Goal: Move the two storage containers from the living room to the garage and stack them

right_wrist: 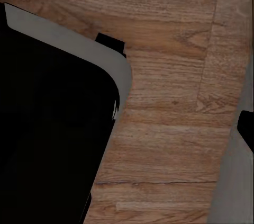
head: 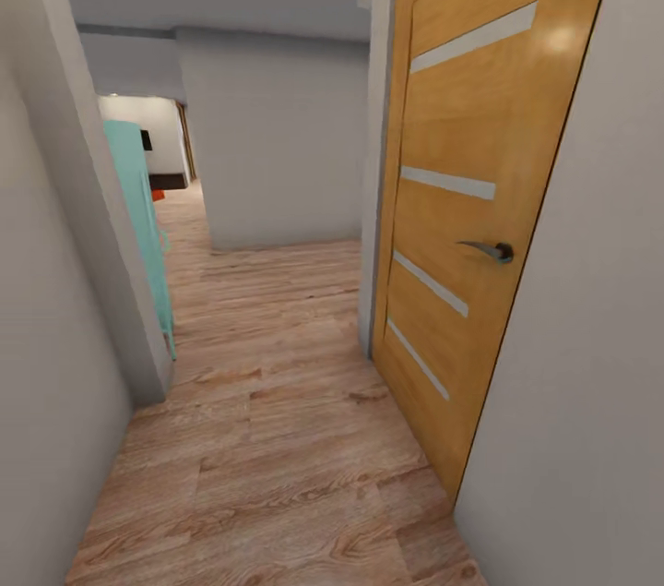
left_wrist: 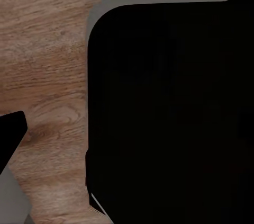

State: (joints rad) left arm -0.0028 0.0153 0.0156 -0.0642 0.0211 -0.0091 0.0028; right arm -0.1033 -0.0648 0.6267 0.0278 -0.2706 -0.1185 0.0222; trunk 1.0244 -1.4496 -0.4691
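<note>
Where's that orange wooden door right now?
In the head view the orange wooden door stands closed on the right side of the hallway, its handle toward the right, above the wood plank floor.

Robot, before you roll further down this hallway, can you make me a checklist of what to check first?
1. Way ahead open: ok. The wood floor runs on past the grey wall with a small orange-red thing lying on it far down.
2. Door shut, not swinging into the path: ok. The orange door sits closed in its frame, handle level.
3. Room on the left side: cannot tell. A teal thing stands behind the near wall corner, and the gap there looks narrow.
4. Orange-red boxes found: cannot tell. A small orange-red spot shows far down the hall, too small to name.
5. Claws empty and ready: cannot tell. The wrist pictures show a dark body over the floor, and a black fingertip at the outer edge of each.
</note>
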